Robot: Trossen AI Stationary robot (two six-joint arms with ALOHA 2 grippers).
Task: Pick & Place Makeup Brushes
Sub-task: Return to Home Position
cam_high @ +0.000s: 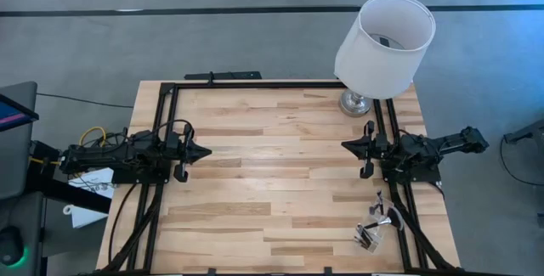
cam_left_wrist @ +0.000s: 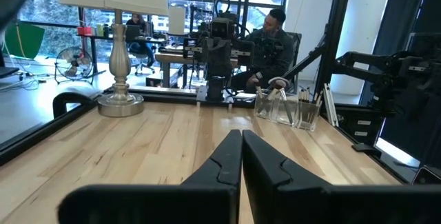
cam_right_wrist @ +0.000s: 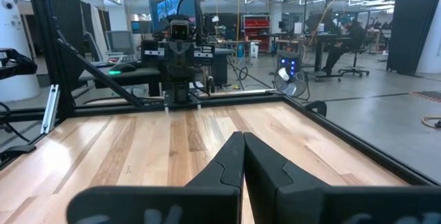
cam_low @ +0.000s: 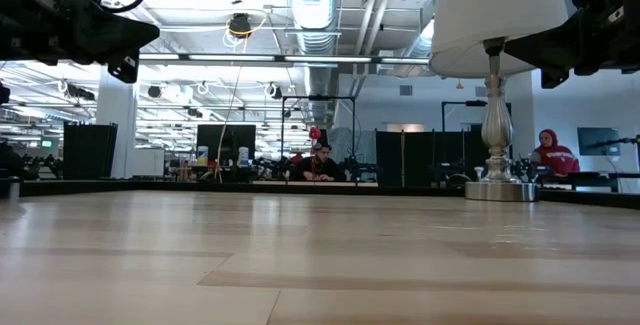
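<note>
The makeup brushes (cam_high: 376, 222) stand in a clear holder near the table's right near corner; in the left wrist view the thin dark handles and one fluffy head stick up from the clear holder (cam_left_wrist: 289, 107). My left gripper (cam_high: 206, 151) waits shut at the table's left edge, raised above the wood. My right gripper (cam_high: 346, 146) waits shut at the right edge, also raised, farther from the near edge than the brushes. Both point toward the table's middle and touch nothing.
A white-shaded lamp (cam_high: 382, 42) on a silver base (cam_high: 354, 103) stands at the far right corner. A black frame rail (cam_high: 255, 84) runs around the table. The wooden middle of the table (cam_high: 272, 174) lies between the grippers. People sit in the room beyond.
</note>
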